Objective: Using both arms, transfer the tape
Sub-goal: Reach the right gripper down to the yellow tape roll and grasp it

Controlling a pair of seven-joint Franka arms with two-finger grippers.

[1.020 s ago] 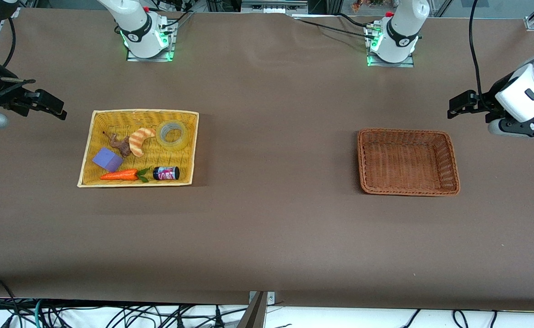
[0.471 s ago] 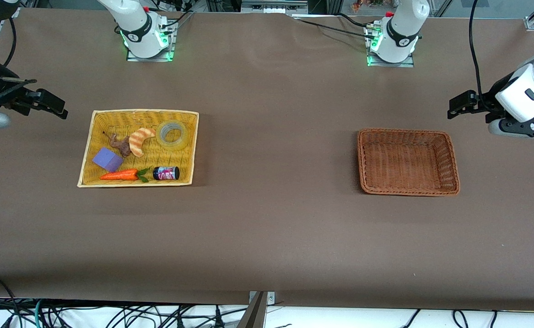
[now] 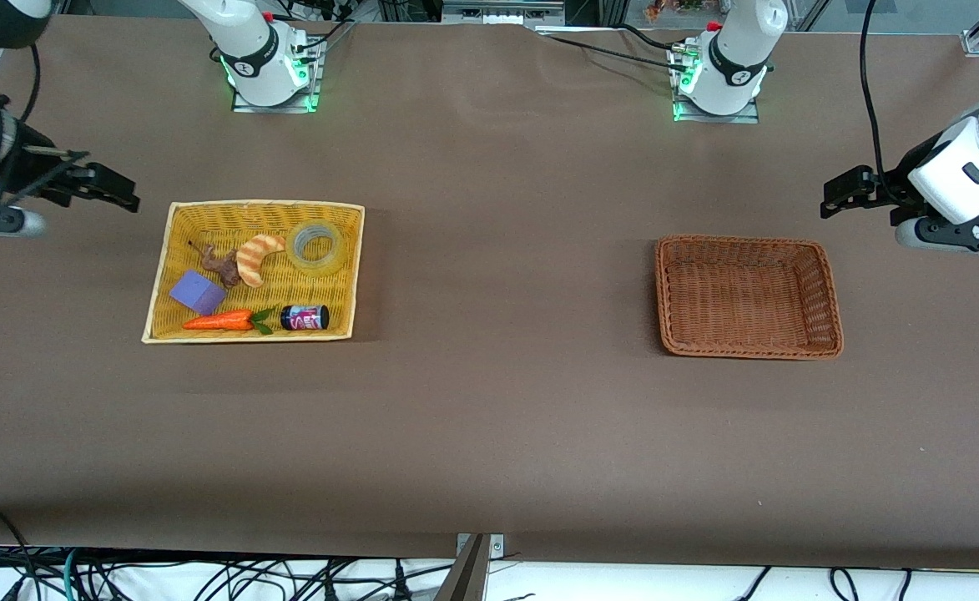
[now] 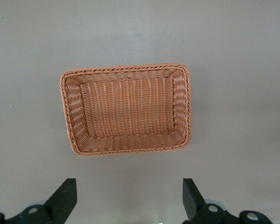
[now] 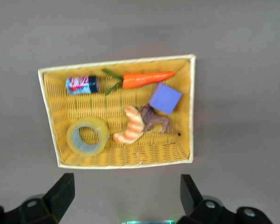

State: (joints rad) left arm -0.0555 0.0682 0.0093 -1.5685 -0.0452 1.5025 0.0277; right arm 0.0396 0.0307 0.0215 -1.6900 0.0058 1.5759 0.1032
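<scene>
- Counter: brown surface carrying two baskets, well apart from each other.
- Yellow basket, toward the right arm's end of the counter: a shallow woven tray holding six things.
- Tape: a translucent yellowish ring lying flat in the yellow basket, in the corner farthest from the front camera and toward the middle of the counter; its round hole faces up. Seen also in the right wrist view.
- Croissant toy: just beside the tape, apart from it by a narrow gap.
- Brown figure: touching the croissant toy.
- Purple block and carrot toy: in the part of the basket nearer the front camera.
- Small dark jar: lying on its side at the carrot's leafy end, nearer the front camera than the tape.
- Brown basket, toward the left arm's end of the counter: woven, nothing visible in it.
- Right tool: in the air over bare counter just outside the yellow basket; fingers spread wide, gripping nothing.
- Left tool: in the air over bare counter near the brown basket; fingers spread wide, gripping nothing. This arm waits.
</scene>
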